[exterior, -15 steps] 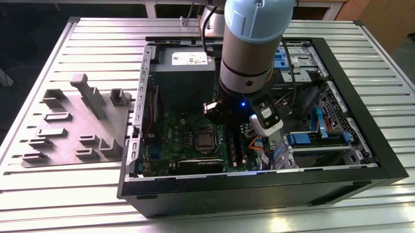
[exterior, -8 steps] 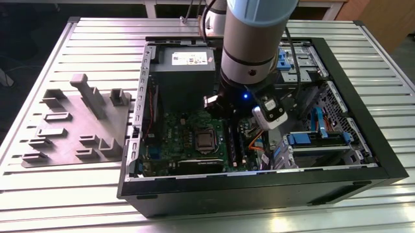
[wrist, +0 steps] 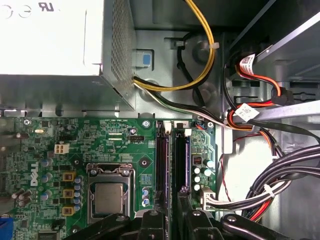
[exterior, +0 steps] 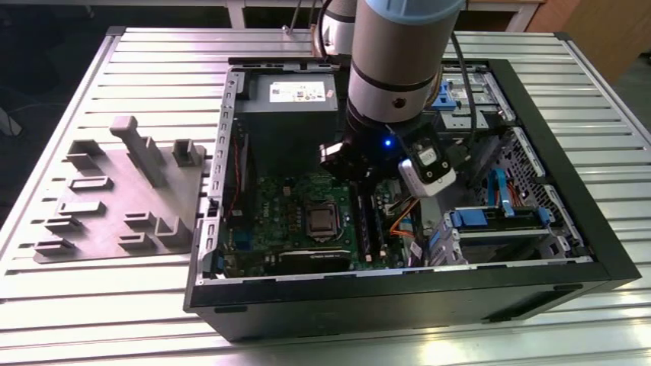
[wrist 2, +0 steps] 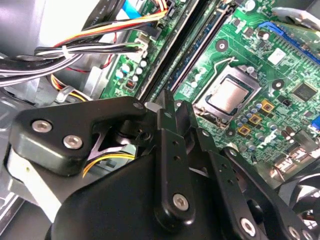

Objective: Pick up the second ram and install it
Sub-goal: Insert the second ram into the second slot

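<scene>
The second ram (wrist: 180,165) looks to be the long dark strip standing on edge in the memory slot nearer the processor socket (wrist: 109,197), with a like strip (wrist: 161,160) in the neighbouring slot just beside it; in the second wrist view the same pair runs as dark bands with a blue-green edge (wrist 2: 199,46) across the board; whether the strip is pressed fully home cannot be told.

The claw (wrist: 170,222) hangs straight over the near end of these two slots, very close above them; in the second wrist view its black linkage (wrist 2: 175,115) narrows to a tip right at the slots' end; it stands a little open, but whether it pinches the strip or merely rests on it, cannot be told from these pictures.

In the exterior view the claw (exterior: 364,181) reaches down into the open computer case (exterior: 407,297), over the green motherboard (exterior: 295,229); the processor socket (exterior: 322,219) lies just to the exterior view's left of the slots.

The grey power-supply box (wrist: 55,40) sits beyond the board's edge; a bundle of black, red and yellow cables (wrist: 280,170) hangs on the far side of the slots from the socket.

Outside the case, on the ribbed metal table (exterior: 610,99), a grey fixture tray (exterior: 112,198) lies at the exterior view's left.
</scene>
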Controlling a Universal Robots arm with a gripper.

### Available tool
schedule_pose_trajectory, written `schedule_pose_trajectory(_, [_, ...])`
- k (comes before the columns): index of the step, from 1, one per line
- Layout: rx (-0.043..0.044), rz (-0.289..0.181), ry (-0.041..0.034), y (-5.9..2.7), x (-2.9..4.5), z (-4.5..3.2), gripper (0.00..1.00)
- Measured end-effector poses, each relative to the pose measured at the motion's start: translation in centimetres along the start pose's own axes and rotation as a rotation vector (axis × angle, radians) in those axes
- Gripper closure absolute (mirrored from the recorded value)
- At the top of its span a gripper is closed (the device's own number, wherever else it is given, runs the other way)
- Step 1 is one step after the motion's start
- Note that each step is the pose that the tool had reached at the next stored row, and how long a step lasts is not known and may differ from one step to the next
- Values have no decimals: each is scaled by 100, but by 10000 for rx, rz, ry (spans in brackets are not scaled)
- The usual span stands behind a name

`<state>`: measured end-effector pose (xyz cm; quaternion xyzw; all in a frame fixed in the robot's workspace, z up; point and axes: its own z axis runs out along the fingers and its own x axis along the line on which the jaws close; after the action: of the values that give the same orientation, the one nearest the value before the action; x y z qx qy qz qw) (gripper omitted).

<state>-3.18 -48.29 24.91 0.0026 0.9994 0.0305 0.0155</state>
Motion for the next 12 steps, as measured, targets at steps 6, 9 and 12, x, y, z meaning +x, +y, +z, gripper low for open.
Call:
schedule_pose_trajectory(6, [1, 0, -2, 0, 0, -1, 89])
schedule_pose_trajectory(9, [1, 0, -3, 0, 0, -2, 90])
schedule_pose_trajectory(12, [2, -1, -8, 0, 0, -3, 90])
